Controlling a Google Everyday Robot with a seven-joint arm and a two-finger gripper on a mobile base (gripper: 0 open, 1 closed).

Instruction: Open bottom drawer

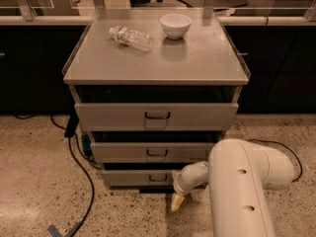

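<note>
Closest to the camera, the robot's thick white arm [247, 181] fills the lower right corner and bends left towards the cabinet. At its end the gripper [177, 201] hangs as a cream-coloured tip pointing down at the speckled floor [34, 181]. Whether it is spread or closed does not show from this angle.

Just behind and left of the gripper sits the bottom drawer [133, 177], the lowest of three in the grey metal cabinet and close to the floor. Its front is a narrow grey strip (the slimmest of the three as seen here) with a small dark rectangular pull handle [158, 177] at its middle. A dark band runs along its top edge. The gripper is in front of the drawer's right end, a little right of the handle and lower than it, with its tip below the drawer's bottom edge. Whether it touches the front cannot be told.

Above come the middle drawer [148, 152] and the larger top drawer [155, 116]. A black cable [81, 181] trails across the floor at the cabinet's left.

Farther back, on the cabinet top [197, 58], a clear plastic bottle [131, 37] lies on its side, with a white bowl [176, 25] to its right.
</note>
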